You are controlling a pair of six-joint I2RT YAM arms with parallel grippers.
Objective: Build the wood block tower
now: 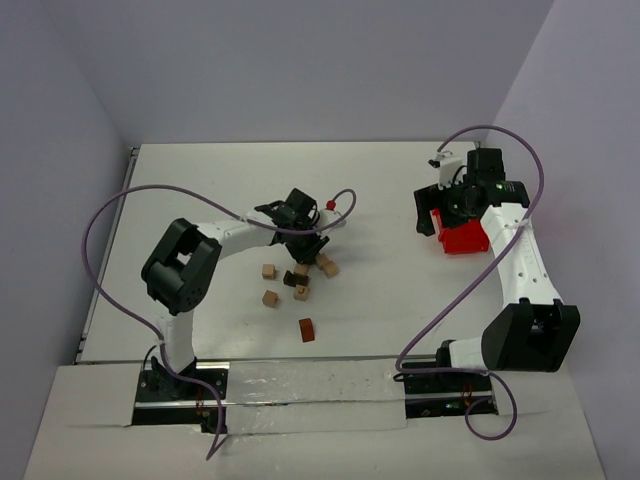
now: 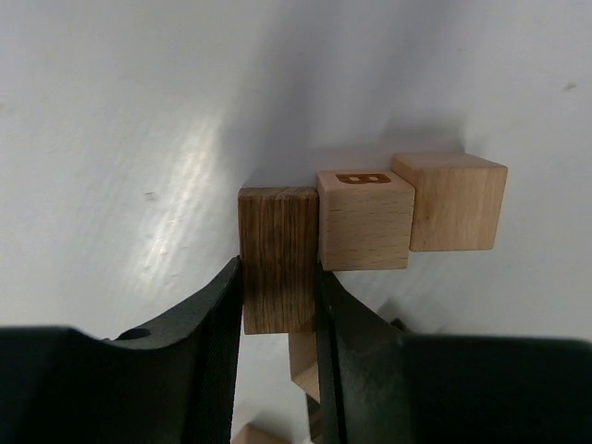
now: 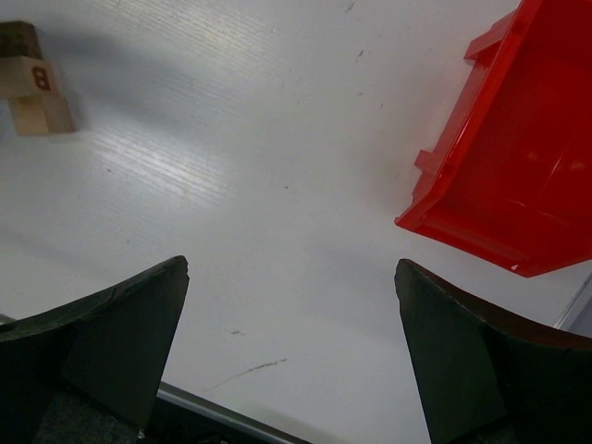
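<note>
Blocks lie scattered at the middle of the overhead view on the white table (image 1: 400, 310). Loose tan cubes (image 1: 270, 298) sit left of centre, and a reddish-brown block (image 1: 306, 330) lies alone below them, nearer the arm bases.

The left gripper (image 2: 277, 287) reaches into this cluster from the left. Its jaws are pressed nearly together on a dark brown block (image 2: 277, 231), one black finger (image 2: 217, 324) flat against each side of the grain. In the left wrist view that block stands at frame centre. Its right face touches a lettered tan cube (image 2: 365, 222), which bears a brown mark on top. A plain tan cube (image 2: 453, 203) touches the lettered one on its right and sits slightly higher in the frame. The three form a short, close row. Whether the dark block rests on the table or is lifted off it cannot be told. More pale wood shows low in the frame, in the gap between the fingers.

The right gripper (image 3: 291, 268) hangs at the upper right of the overhead view with its jaws spread wide and nothing between them. A red bin (image 3: 518, 166) fills the upper right corner of the right wrist view. The same row of blocks shows small at that view's upper left edge, well apart from the bin.
</note>
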